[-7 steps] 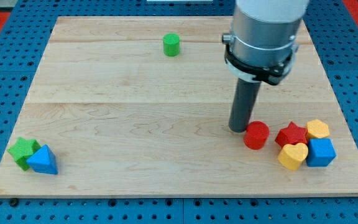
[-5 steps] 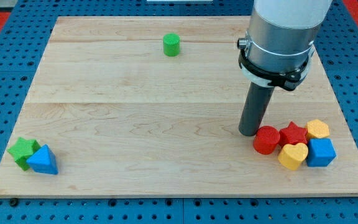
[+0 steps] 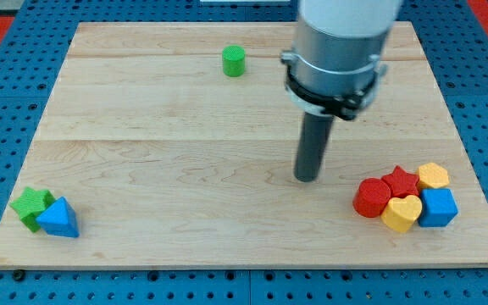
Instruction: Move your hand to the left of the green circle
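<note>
The green circle (image 3: pixel 234 61), a short green cylinder, stands near the view's top, left of centre on the wooden board (image 3: pixel 159 152). My tip (image 3: pixel 307 178) rests on the board well below and to the right of it, in the middle right area. The tip touches no block. The red cylinder (image 3: pixel 371 197) lies to the tip's right and slightly below, apart from it.
A cluster sits at the view's lower right: red cylinder, red star (image 3: pixel 402 181), yellow heart (image 3: pixel 402 213), blue block (image 3: pixel 438 207), yellow block (image 3: pixel 433 176). A green star (image 3: pixel 30 206) and a blue triangle (image 3: pixel 58 218) sit at the lower left corner.
My tip pushed the red cylinder right into the cluster, then pulled away to the left and slightly up. The green circle has not moved.
</note>
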{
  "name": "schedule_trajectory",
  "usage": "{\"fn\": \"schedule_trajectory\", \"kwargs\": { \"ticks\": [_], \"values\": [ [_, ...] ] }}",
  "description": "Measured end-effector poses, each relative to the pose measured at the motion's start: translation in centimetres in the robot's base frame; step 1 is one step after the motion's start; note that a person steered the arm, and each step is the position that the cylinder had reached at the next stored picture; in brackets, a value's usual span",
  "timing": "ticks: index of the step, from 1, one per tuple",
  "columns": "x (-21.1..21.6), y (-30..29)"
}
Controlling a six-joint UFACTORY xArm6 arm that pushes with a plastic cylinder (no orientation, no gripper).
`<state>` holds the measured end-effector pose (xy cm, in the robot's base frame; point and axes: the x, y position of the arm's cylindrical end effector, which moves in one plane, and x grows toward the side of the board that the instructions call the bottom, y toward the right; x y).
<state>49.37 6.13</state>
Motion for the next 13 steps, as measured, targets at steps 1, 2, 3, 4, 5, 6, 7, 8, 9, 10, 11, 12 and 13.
{"fn": "schedule_trajectory", "kwargs": {
  "ticks": [1,2,3,4,5,6,7,8,9,10,11,12,13],
  "values": [
    [-2.8,-3.4],
    [-4.6,-5.9],
    [-8.5,-9.6],
    [-11.8,-12.4],
    [-16.5,-14.1],
    [-20.5,-14.2],
    [-20.6,-14.2],
    [-20.5,-14.3],
    [-20.5,-14.3],
    [-20.5,-14.4],
    [-20.5,-14.4],
    [-20.4,-14.4],
    [-20.1,-14.4]
  ]
}}
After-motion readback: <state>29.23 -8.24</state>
